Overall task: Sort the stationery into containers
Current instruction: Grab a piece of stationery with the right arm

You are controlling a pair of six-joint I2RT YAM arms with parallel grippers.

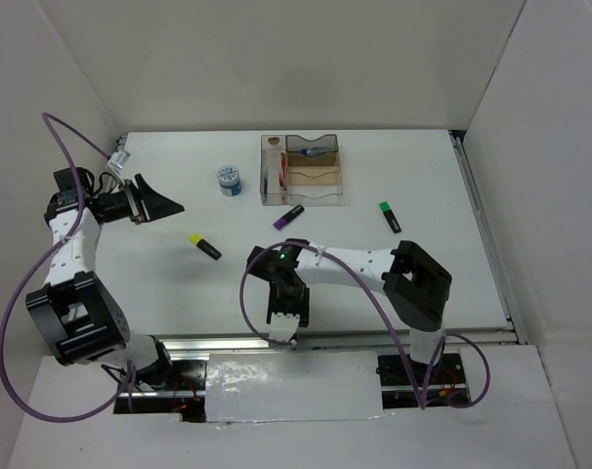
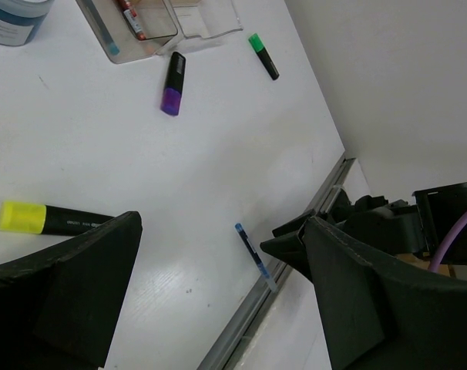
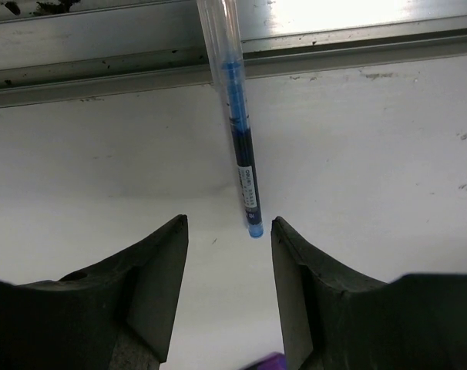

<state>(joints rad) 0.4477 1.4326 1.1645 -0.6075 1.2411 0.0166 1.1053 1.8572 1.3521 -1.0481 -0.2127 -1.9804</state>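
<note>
A blue pen (image 3: 241,154) lies at the table's near edge, its clear end over the metal rail; it also shows in the left wrist view (image 2: 255,256). My right gripper (image 3: 230,231) is open just above it, the pen's blue tip right in front of the fingertips. In the top view the right gripper (image 1: 286,315) hides the pen. My left gripper (image 1: 157,203) is open and empty at the far left. The yellow (image 1: 205,245), purple (image 1: 288,217) and green (image 1: 390,216) highlighters lie loose. The smoky-brown organiser (image 1: 325,191) holds a red pen (image 1: 282,168) and a blue-and-white pen (image 1: 316,151).
A round blue-white tub (image 1: 230,180) stands left of the organiser. The metal rail (image 3: 357,46) runs along the table's near edge. White walls enclose the table on the left, back and right.
</note>
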